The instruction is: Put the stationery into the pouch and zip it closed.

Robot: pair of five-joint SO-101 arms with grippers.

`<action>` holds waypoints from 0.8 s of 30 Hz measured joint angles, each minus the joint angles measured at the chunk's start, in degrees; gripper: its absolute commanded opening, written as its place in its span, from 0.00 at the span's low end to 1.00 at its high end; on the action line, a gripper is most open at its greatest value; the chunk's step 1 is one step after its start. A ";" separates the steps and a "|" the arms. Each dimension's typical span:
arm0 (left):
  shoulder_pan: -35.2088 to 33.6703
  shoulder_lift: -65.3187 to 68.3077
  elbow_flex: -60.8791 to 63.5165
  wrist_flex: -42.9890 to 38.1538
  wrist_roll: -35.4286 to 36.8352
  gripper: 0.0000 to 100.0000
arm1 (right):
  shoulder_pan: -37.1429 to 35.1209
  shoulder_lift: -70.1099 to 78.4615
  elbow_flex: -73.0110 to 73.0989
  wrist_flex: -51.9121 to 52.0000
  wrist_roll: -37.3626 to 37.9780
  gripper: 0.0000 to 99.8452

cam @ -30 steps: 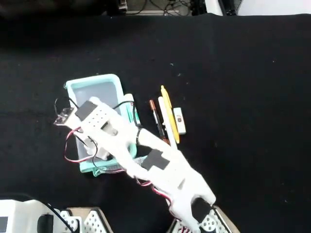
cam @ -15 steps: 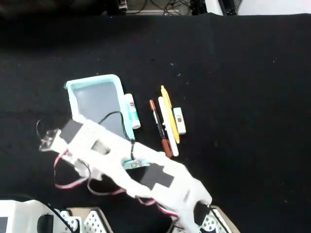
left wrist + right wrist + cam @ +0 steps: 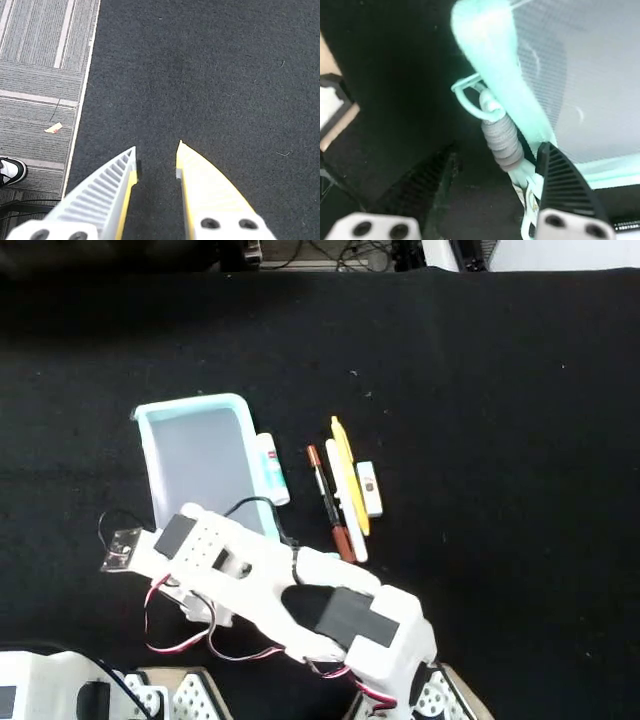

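The mint pouch (image 3: 200,452) with a mesh face lies open on the black cloth; its near end is hidden under my right arm. My right gripper (image 3: 120,550) sits at the pouch's near right corner. In the right wrist view the right gripper (image 3: 497,147) is open, and the grey zipper pull (image 3: 502,142) lies between its fingers beside the pouch edge (image 3: 490,55). To the right of the pouch lie a white tube (image 3: 270,468), a brown pen (image 3: 330,502), a yellow pen (image 3: 345,475) and a small white eraser (image 3: 369,488). My left gripper (image 3: 157,147) is open over bare cloth.
The left arm's base (image 3: 60,690) stands at the near left edge of the table. In the left wrist view the cloth's edge (image 3: 82,100) drops off to striped carpet (image 3: 40,60). Cables run along the far edge (image 3: 330,255).
My right arm pulled back toward its base, uncovering more of the pouch. The stationery has not moved.
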 measured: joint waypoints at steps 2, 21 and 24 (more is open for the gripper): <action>0.00 0.00 0.00 0.00 0.00 0.15 | 0.09 -0.09 0.18 -1.41 2.46 0.25; 0.53 0.00 0.00 0.00 2.11 0.15 | 8.26 4.13 -8.09 10.20 10.64 0.20; 0.53 0.00 0.00 0.00 2.11 0.15 | 8.18 3.08 -5.36 9.58 10.64 0.20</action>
